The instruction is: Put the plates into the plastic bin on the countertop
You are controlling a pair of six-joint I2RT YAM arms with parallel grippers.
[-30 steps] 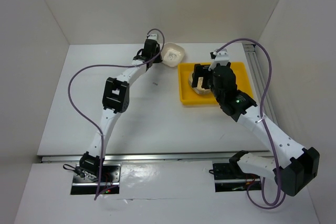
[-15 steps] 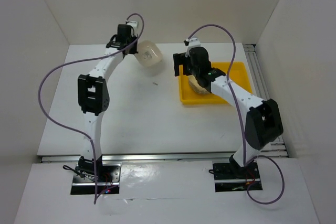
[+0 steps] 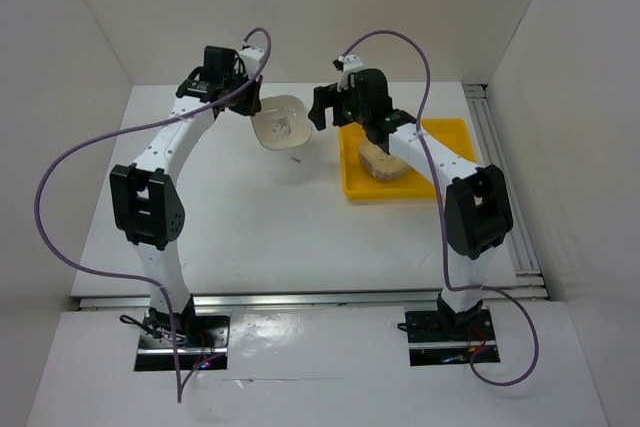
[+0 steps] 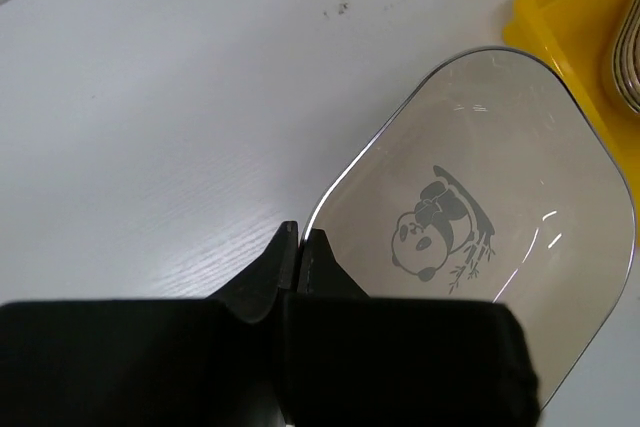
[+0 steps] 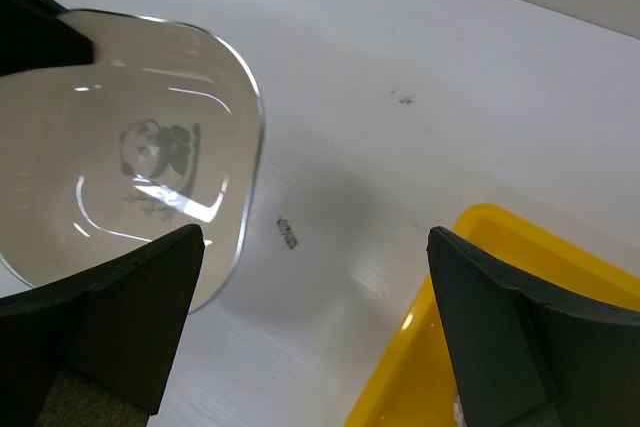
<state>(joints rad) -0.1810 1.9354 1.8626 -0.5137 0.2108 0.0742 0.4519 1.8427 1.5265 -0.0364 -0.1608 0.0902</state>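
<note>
Cream plate (image 4: 470,237), clenched at its rim by the left pincer (image 4: 293,245), hangs tilted above the worktop (image 3: 250,217), beside the released right pincer (image 5: 312,247). Keep the grip firm, carry it rightward from the left pincer over the bin (image 3: 455,132), release low.

One yellow plastic bin (image 3: 457,131) sits right of centre in the top view, on the one white countertop (image 3: 300,227). One cream plate (image 3: 280,125) with a panda mark hangs at upper centre. A stack of plates (image 3: 374,163) lies in the bin; its number cannot be told. Two arms show, the left arm (image 3: 160,147) and the right arm (image 3: 445,162). There are two purple cables, the left cable (image 3: 38,209) and the right cable (image 3: 428,62).
</note>
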